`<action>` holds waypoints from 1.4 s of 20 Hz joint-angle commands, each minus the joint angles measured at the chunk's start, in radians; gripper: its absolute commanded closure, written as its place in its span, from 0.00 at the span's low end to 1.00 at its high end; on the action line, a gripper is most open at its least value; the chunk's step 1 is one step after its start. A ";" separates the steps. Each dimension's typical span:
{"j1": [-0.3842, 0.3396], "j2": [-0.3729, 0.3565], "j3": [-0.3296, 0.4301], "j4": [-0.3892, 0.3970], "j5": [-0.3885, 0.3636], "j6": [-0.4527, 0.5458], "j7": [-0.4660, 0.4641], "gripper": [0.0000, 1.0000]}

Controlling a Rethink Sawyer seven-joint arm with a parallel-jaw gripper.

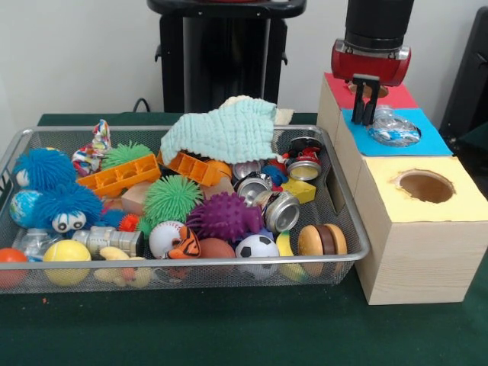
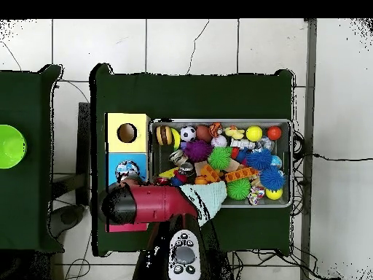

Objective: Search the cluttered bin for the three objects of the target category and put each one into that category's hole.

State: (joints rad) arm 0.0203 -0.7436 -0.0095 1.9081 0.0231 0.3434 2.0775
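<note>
The wire mesh bin [image 1: 191,263] is full of toys; it also shows in the overhead view [image 2: 218,122]. One clear plastic bottle [image 1: 393,128] lies across the hole of the blue surround [image 1: 427,141] on the wooden box, seen from above too [image 2: 128,170]. My gripper [image 1: 365,103] hangs just left of that bottle, over the edge between the red and blue surrounds. Its fingers stand slightly apart with nothing between them. Another clear bottle [image 1: 32,242] lies in the bin's front left corner. In the overhead view my red arm [image 2: 153,204] hides the gripper.
The red surround [image 1: 400,97] lies behind the blue one and the yellow-surround hole [image 1: 425,185] in front. A pale green cloth [image 1: 225,130] drapes over the bin's far side. Silver cans [image 1: 282,212], spiky balls and sport balls fill the bin.
</note>
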 commanded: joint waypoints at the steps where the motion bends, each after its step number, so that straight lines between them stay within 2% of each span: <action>1: -0.009 0.063 0.058 0.035 -0.017 -0.019 0.092 1.00; 4: -0.017 0.001 0.068 0.071 -0.007 0.027 0.082 1.00; 7: -0.013 -0.028 0.062 0.078 -0.005 0.055 0.080 1.00; 9: 0.007 -0.039 0.038 0.063 -0.013 0.085 0.079 1.00; 13: 0.075 -0.116 -0.054 0.029 -0.053 0.236 0.067 1.00; 15: 0.082 -0.146 -0.063 0.026 -0.049 0.279 0.063 1.00; 18: 0.077 -0.138 -0.062 0.014 -0.051 0.274 0.056 1.00; 22: 0.061 -0.129 -0.025 0.016 -0.022 0.238 0.064 1.00; 28: 0.053 -0.079 0.001 -0.001 -0.015 0.169 0.073 1.00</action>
State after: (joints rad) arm 0.1030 -0.8693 -0.0538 1.9346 0.0229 0.5109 2.0775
